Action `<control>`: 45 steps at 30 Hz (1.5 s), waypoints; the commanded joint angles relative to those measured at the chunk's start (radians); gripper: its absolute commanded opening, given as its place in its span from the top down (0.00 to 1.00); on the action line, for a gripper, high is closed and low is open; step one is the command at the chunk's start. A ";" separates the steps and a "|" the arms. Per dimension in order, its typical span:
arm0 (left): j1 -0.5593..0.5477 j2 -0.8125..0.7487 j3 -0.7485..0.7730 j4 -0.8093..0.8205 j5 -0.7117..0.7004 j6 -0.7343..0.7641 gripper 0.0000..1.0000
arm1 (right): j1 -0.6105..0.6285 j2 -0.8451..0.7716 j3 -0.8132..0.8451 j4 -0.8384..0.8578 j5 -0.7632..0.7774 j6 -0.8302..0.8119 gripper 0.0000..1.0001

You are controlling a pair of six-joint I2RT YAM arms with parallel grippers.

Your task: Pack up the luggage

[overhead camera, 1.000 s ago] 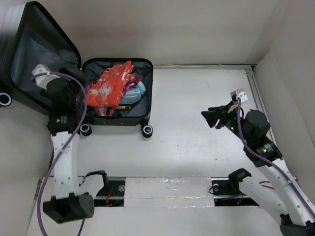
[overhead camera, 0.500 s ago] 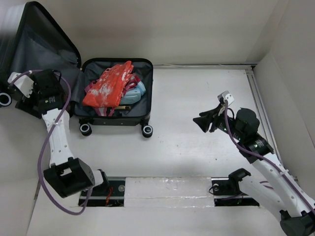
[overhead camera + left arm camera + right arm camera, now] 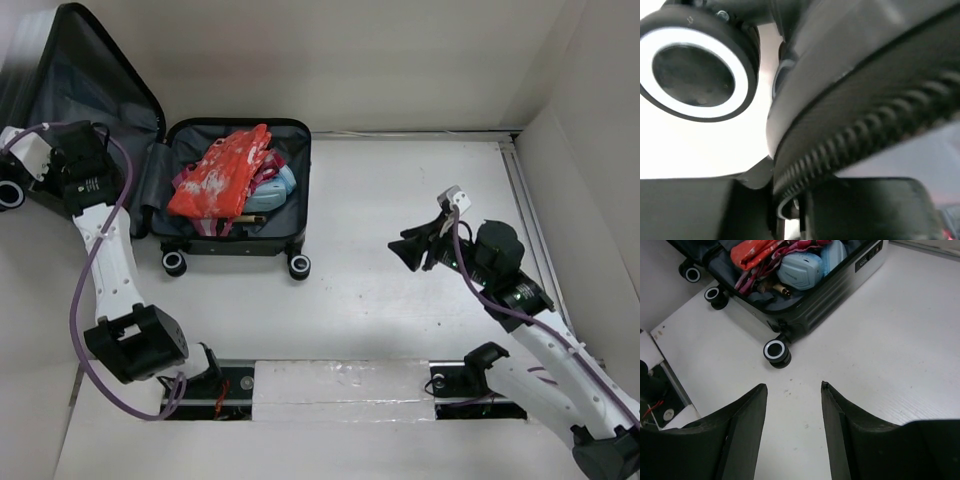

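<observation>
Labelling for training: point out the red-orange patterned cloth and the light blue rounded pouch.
red-orange patterned cloth (image 3: 222, 175), top external view, its middle.
light blue rounded pouch (image 3: 799, 270), right wrist view, its domed top.

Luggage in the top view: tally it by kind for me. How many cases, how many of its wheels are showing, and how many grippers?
Luggage: 1
Wheels showing: 3 (base wheel, second base wheel, lid wheel)
Grippers: 2 (left gripper, right gripper)
Total: 6
</observation>
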 commanded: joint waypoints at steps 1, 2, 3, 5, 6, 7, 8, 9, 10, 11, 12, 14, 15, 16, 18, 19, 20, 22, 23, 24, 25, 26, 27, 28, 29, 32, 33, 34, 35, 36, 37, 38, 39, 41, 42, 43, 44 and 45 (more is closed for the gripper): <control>-0.021 -0.006 0.036 0.013 0.026 0.025 1.00 | 0.015 -0.005 0.001 0.061 0.015 -0.016 0.47; -0.047 -0.032 0.024 0.028 0.045 0.025 1.00 | 0.015 -0.005 0.001 0.061 0.015 -0.016 0.47; -0.070 -0.049 0.014 0.028 0.071 0.025 1.00 | 0.015 -0.005 0.001 0.061 0.024 -0.016 0.47; -0.185 -0.127 -0.053 0.072 0.091 0.038 1.00 | 0.024 0.005 0.010 0.061 0.024 -0.016 0.47; -0.233 -0.156 -0.080 0.126 0.091 0.038 1.00 | 0.025 0.006 0.010 0.061 0.033 -0.016 0.47; -0.283 -0.184 -0.105 0.144 0.091 0.048 1.00 | 0.025 0.015 0.010 0.061 0.034 -0.016 0.47; -0.337 -0.205 -0.143 0.161 0.101 0.048 1.00 | 0.037 0.015 0.010 0.061 0.043 -0.016 0.47; -0.456 -0.242 -0.157 0.174 0.102 0.057 1.00 | 0.037 0.015 0.010 0.061 0.043 -0.016 0.47; -0.518 -0.259 -0.176 0.189 0.111 0.057 1.00 | 0.047 0.025 0.019 0.061 0.053 -0.016 0.47; -0.581 -0.272 -0.196 0.203 0.111 0.068 1.00 | 0.048 0.026 0.019 0.061 0.063 -0.016 0.47; -0.707 -0.294 -0.235 0.217 0.121 0.077 1.00 | 0.058 0.036 0.028 0.061 0.072 -0.007 0.47; -0.828 -0.304 -0.259 0.217 0.121 0.086 1.00 | 0.058 0.036 0.028 0.061 0.084 -0.007 0.47; -0.883 -0.304 -0.286 0.217 0.140 0.086 1.00 | 0.070 0.047 0.028 0.061 0.093 0.004 0.46; -0.955 -0.313 -0.300 0.229 0.175 0.098 1.00 | 0.071 0.047 0.028 0.061 0.104 0.004 0.46; -0.994 -0.313 -0.326 0.229 0.334 0.112 1.00 | 0.071 0.056 0.028 0.061 0.127 0.013 0.46; -1.005 -0.325 -0.364 0.244 0.398 0.112 1.00 | 0.081 0.067 0.028 0.061 0.138 0.026 0.46; -1.005 -0.325 -0.384 0.270 0.572 0.147 1.00 | 0.081 0.082 0.028 0.071 0.147 0.026 0.46; -1.005 -0.312 -0.384 0.243 0.707 0.169 0.89 | 0.081 0.113 0.028 0.081 0.161 0.047 0.41; -1.005 -0.281 -0.375 0.214 0.762 0.192 0.75 | 0.081 0.122 0.028 0.090 0.173 0.047 0.41; -1.005 -0.270 -0.375 0.214 0.864 0.224 0.60 | 0.081 0.133 0.028 0.102 0.173 0.061 0.40; -1.005 -0.270 -0.366 0.214 0.909 0.235 0.55 | 0.081 0.144 0.039 0.102 0.184 0.061 0.40; -1.005 -0.260 -0.366 0.214 0.946 0.244 0.53 | 0.081 0.156 0.039 0.102 0.195 0.073 0.40; -1.005 -0.259 -0.354 0.236 0.985 0.244 0.56 | 0.081 0.156 0.039 0.116 0.204 0.088 0.40; -1.005 -0.259 -0.354 0.255 1.003 0.244 0.84 | 0.081 0.165 0.051 0.130 0.214 0.089 0.40; -1.005 -0.259 -0.345 0.270 1.019 0.253 0.85 | 0.081 0.174 0.060 0.130 0.215 0.099 0.40; -1.005 -0.204 -0.288 0.268 1.169 0.253 0.90 | 0.091 0.174 0.083 0.130 0.245 0.108 0.40; -1.005 -0.169 -0.276 0.258 1.230 0.267 0.87 | 0.091 0.174 0.083 0.130 0.245 0.118 0.40; -1.037 -0.169 -0.276 0.249 1.293 0.276 0.80 | 0.091 0.174 0.083 0.130 0.266 0.118 0.40; -1.069 -0.155 -0.276 0.234 1.303 0.296 0.72 | 0.091 0.174 0.083 0.130 0.285 0.118 0.40; -1.109 -0.155 -0.276 0.221 1.303 0.313 0.55 | 0.091 0.162 0.083 0.121 0.305 0.118 0.40; -1.188 -0.117 -0.263 0.173 1.303 0.356 0.52 | 0.091 0.151 0.083 0.121 0.329 0.118 0.40; -1.224 -0.095 -0.242 0.146 1.318 0.377 0.52 | 0.091 0.151 0.093 0.090 0.377 0.118 0.39; -1.254 -0.080 -0.224 0.137 1.318 0.387 0.52 | 0.091 0.151 0.102 0.079 0.397 0.107 0.39; -1.294 -0.071 -0.165 0.164 1.327 0.387 0.51 | 0.091 0.165 0.120 0.058 0.420 0.098 0.39; -1.295 -0.081 -0.153 0.193 1.317 0.376 0.51 | 0.091 0.174 0.138 0.058 0.420 0.098 0.39; -1.295 -0.098 -0.144 0.232 1.292 0.359 0.51 | 0.091 0.188 0.139 0.058 0.420 0.098 0.41; -1.267 -0.142 -0.144 0.310 1.240 0.330 0.49 | 0.091 0.188 0.148 0.058 0.420 0.098 0.41; -1.244 -0.163 -0.144 0.344 1.083 0.259 0.43 | 0.091 0.203 0.157 0.058 0.420 0.098 0.43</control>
